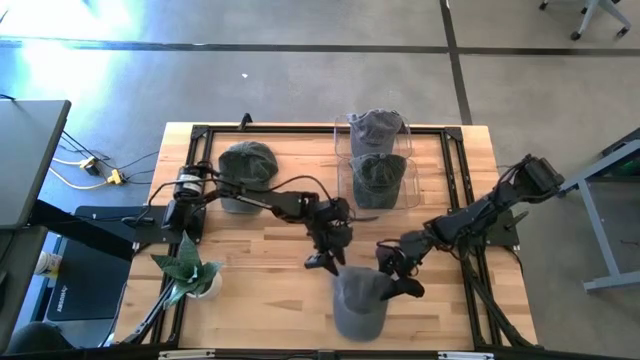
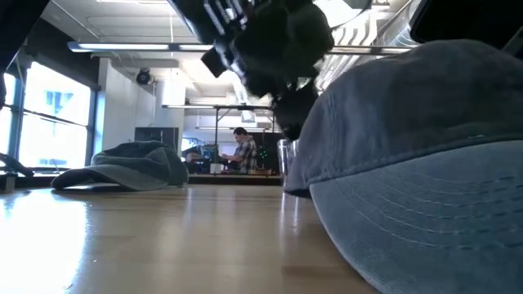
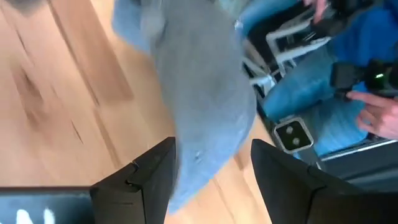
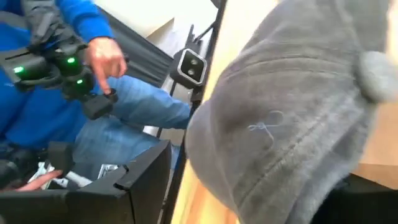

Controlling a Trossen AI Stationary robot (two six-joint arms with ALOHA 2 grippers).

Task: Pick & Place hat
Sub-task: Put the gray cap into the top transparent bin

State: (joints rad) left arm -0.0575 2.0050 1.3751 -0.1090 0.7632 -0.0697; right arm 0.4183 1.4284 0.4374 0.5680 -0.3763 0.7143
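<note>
A grey hat (image 1: 360, 303) lies crown up on the wooden table near its front edge, and fills the right of the low view (image 2: 425, 147). My left gripper (image 1: 323, 262) stands open at the hat's far left side. In its wrist view (image 3: 211, 149) the hat's edge (image 3: 199, 106) reaches in between the two fingers. My right gripper (image 1: 398, 280) stands open at the hat's right side. In its wrist view (image 4: 249, 177) the crown (image 4: 292, 124) with its top button (image 4: 376, 65) fills the gap and hides one finger. My left gripper has its fingers on either side of the hat's edge (image 3: 193, 168); I cannot tell whether either finger touches it. My right gripper comes at the crown's side (image 4: 236, 186) slanting down from the table's right; the hat hides one finger, so I cannot tell whether it touches.
A green hat (image 1: 247, 163) lies at the far left. A clear container (image 1: 410, 160) at the far middle holds two more hats. A potted plant (image 1: 190, 272) stands at the near left. A person in blue (image 4: 68, 37) sits beyond the near edge, holding a controller.
</note>
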